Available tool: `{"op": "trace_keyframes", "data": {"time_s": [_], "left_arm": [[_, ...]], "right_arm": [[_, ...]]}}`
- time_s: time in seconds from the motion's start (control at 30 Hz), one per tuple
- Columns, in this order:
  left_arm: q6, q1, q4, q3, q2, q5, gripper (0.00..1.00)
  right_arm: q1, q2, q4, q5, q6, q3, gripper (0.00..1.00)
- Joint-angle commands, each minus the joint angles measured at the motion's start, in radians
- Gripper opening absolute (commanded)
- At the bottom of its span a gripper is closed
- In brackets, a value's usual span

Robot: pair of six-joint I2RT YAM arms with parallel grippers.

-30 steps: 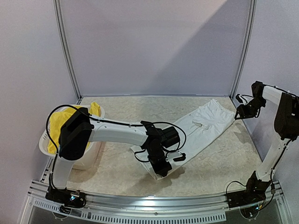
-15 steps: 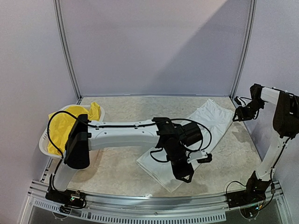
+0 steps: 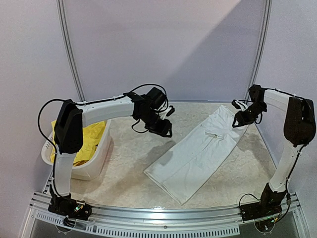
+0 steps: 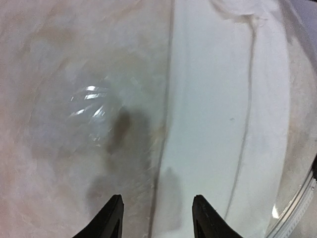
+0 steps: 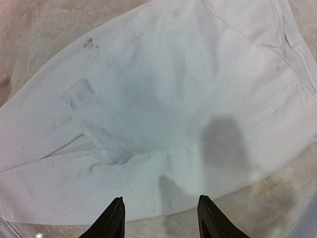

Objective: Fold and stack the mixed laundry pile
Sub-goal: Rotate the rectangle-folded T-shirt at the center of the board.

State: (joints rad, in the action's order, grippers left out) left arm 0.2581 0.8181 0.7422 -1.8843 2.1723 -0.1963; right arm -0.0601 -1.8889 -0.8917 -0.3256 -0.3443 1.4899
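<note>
The left gripper [image 4: 157,208] hangs with its jaws apart and empty. Beneath them runs the long edge of the white garment [image 3: 198,153], probably a pair of trousers folded lengthwise, with bare table [image 4: 59,74] on the other side. The right gripper [image 5: 161,208], also open and empty, hovers over the garment's far end, the hem just below its tips. Both seem placed for the next fold. The yellow shorts [image 3: 91,141] wait in the basket [image 3: 94,171].

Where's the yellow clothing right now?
In the overhead view, the yellow garment lies in the white basket at the left edge of the table, left of the spread-out white garment.
</note>
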Motion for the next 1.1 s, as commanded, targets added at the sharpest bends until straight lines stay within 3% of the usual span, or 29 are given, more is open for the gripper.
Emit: {"op": "trace_keyframes", "data": {"time_s": [0.0,0.13,0.4,0.83,1.07], "left_arm": [[0.101,-0.017,-0.070,0.155,-0.071,0.015,0.48],[0.116,-0.035,-0.129,0.307,-0.113,-0.007,0.48],[0.146,-0.037,-0.183,0.459,-0.175,-0.050,0.46],[0.166,-0.037,-0.160,0.578,-0.393,-0.003,0.46],[0.178,-0.016,-0.144,0.636,-0.484,0.032,0.46]], "right_arm": [[0.097,-0.095,0.010,0.081,0.010,0.089,0.50],[0.168,-0.190,0.000,0.142,-0.004,0.185,0.51],[0.203,-0.388,-0.033,0.286,-0.009,0.390,0.55],[0.414,-0.535,-0.093,0.298,-0.277,0.428,0.54],[0.523,-0.671,-0.171,0.301,-0.346,0.713,0.54]]}}
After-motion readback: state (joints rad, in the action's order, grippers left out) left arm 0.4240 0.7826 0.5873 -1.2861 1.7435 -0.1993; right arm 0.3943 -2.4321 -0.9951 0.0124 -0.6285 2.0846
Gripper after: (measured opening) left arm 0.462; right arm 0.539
